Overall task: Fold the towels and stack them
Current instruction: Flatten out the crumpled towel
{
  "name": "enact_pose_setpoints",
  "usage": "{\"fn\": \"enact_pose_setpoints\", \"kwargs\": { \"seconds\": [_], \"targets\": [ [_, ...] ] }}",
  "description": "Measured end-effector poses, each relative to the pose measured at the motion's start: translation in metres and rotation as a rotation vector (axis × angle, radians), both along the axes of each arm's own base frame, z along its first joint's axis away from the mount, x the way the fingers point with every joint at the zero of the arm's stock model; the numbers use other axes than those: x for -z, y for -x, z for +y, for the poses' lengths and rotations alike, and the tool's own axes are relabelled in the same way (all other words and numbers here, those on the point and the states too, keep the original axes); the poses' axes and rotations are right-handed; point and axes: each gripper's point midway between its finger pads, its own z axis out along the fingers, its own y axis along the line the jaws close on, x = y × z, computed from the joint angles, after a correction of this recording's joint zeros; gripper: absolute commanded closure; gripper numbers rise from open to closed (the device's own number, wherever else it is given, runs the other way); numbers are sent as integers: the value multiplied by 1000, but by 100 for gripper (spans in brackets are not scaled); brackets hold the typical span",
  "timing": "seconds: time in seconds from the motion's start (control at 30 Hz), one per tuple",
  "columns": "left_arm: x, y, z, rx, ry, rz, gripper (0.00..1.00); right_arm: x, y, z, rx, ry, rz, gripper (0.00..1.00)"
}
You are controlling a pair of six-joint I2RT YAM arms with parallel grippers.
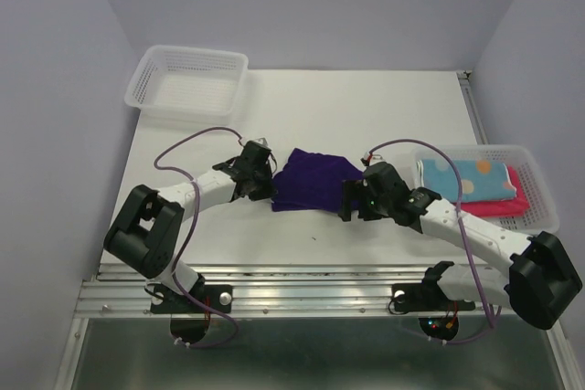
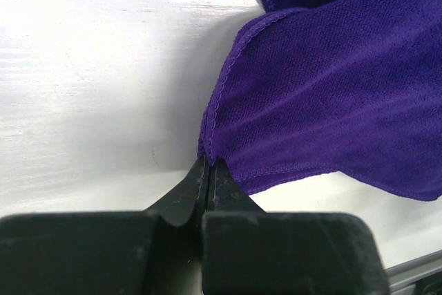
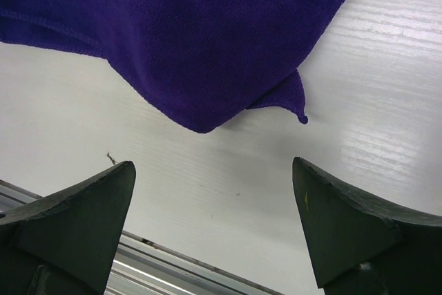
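Near the middle of the counter (image 1: 366, 107): purple towel (image 1: 315, 180), loosely folded
Left gripper (image 2: 209, 164): clamped on a towel corner
Right gripper (image 3: 213, 164): spread wide beside the towel

Centre towel (image 1: 313, 180): plain deep purple. Patterned towel (image 1: 464, 178): light blue with orange and yellow spots. Lowest towel (image 1: 517, 200): bright pink, apparently plain. Baskets (image 1: 192, 54), worktop (image 1: 366, 107): white.

One camera sits high above and looks down on the whole table (image 1: 366, 107). Each wrist camera looks out from very close, low over the table. All three see the purple towel (image 1: 311, 180).
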Motion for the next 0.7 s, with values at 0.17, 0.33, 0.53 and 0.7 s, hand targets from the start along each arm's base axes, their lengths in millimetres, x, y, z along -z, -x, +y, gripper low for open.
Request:
{"fn": "enact_pose_setpoints", "kwargs": {
  "seconds": [0.17,0.33,0.53,0.7],
  "targets": [
    [-10,4,-3,14,7,-12,100,-1,0,-1,-9,4,-8,0],
    [-51,3,-12,39,77,-93,100,-3,4,4,-59,42,-44,0],
    [-93,-4,-22,60,154,-183,100,5,13,17,-139,144,-86,0],
    [-92,-1,-20,61,150,-173,100,30,7,11,-112,289,-69,0]
  ]
}}
